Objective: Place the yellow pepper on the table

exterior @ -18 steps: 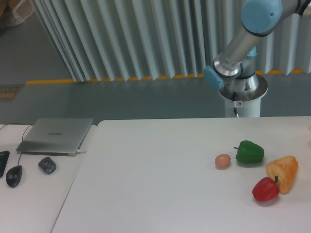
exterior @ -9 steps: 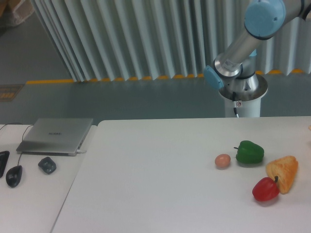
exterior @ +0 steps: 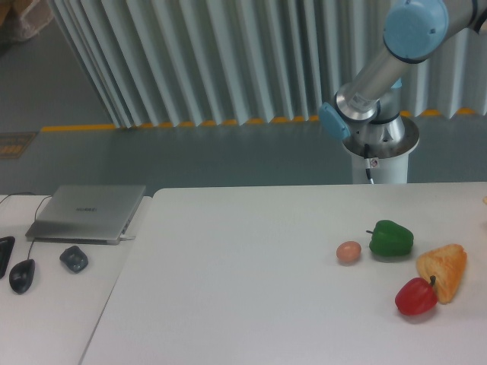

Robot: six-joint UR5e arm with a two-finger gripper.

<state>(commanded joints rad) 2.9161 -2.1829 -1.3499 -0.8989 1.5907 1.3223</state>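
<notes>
The yellow pepper is out of view in this frame. The white table [exterior: 243, 289] fills the lower part of the camera view. Only the arm's base, silver link [exterior: 369, 84] and blue elbow joint [exterior: 415, 29] show at the upper right, behind the table's far edge. The gripper itself lies beyond the frame's right side, so its fingers and anything they hold are hidden.
On the table's right side lie a green pepper [exterior: 391, 238], a small brown egg [exterior: 348, 252], a red pepper [exterior: 415, 296] and an orange-yellow wedge [exterior: 443, 271]. A side surface at the left carries a closed laptop [exterior: 87, 212], a mouse [exterior: 22, 275] and a dark lump [exterior: 74, 258].
The blue elbow joint has shifted slightly to the right and down since the earliest frame. The objects on the table have not moved.
</notes>
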